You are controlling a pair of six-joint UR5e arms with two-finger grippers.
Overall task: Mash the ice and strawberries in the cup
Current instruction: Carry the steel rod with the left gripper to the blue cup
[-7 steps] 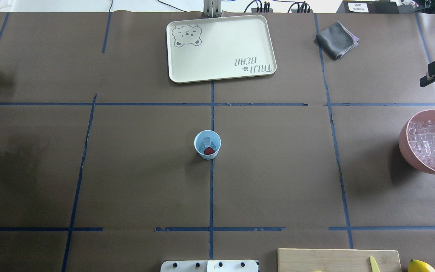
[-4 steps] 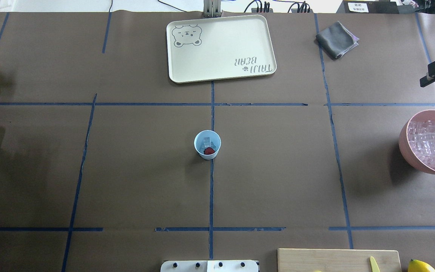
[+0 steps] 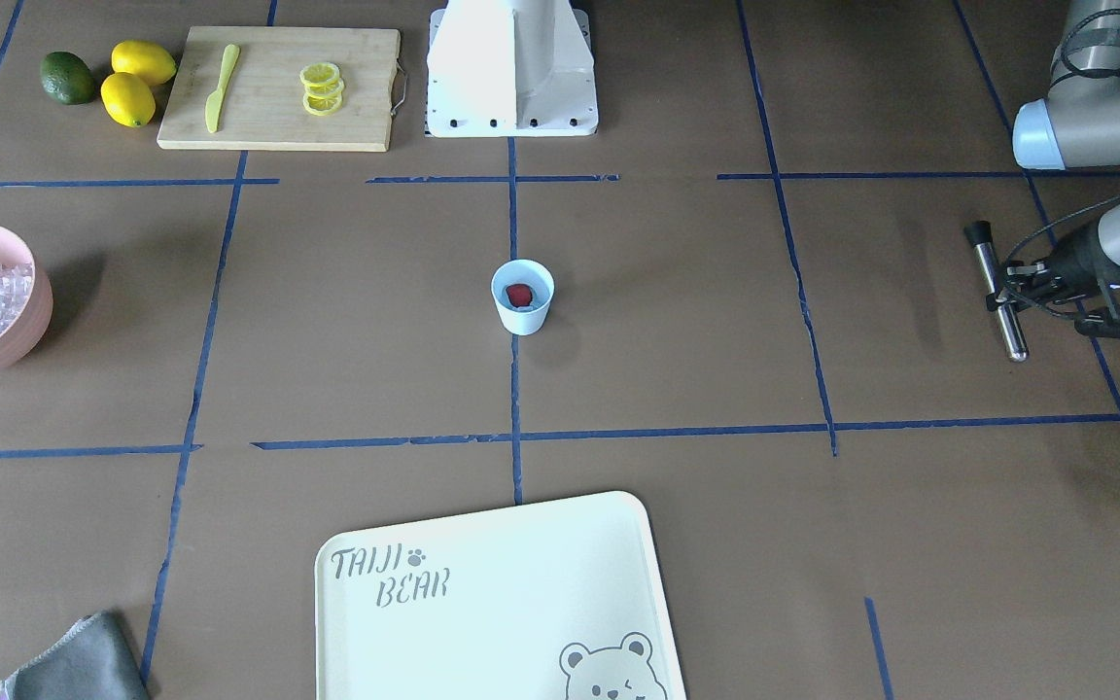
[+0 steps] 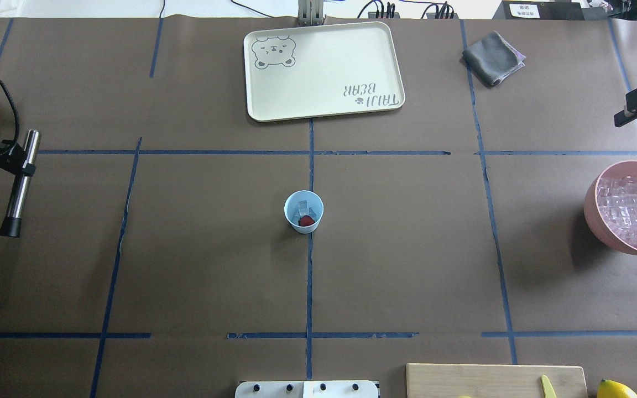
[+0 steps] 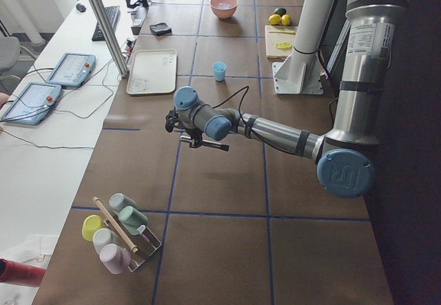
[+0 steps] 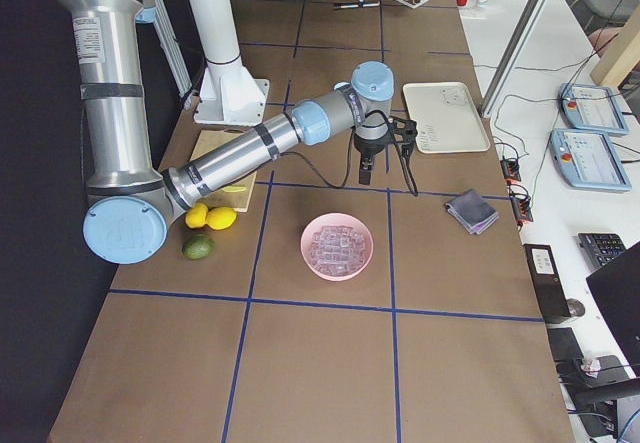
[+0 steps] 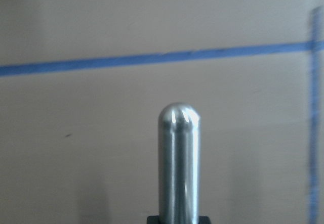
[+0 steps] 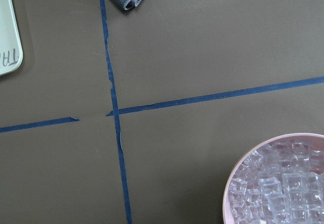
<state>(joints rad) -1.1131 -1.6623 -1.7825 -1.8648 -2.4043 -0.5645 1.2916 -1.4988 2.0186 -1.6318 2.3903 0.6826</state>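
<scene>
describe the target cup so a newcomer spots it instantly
On the brown table, follow the centre blue tape line from the cream bear tray toward the robot base. The cup stands on it: small, pale blue, holding ice and a red strawberry, unlike the big pink bowl.

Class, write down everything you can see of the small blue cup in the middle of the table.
The cup is small, pale blue, tapered and handleless, seemingly paper. It stands upright and open on the brown table covering, over a blue tape line. Inside lie a red strawberry and clear ice cubes. Nothing else touches it; the left gripper, shut on a metal rod, is well away.
</scene>
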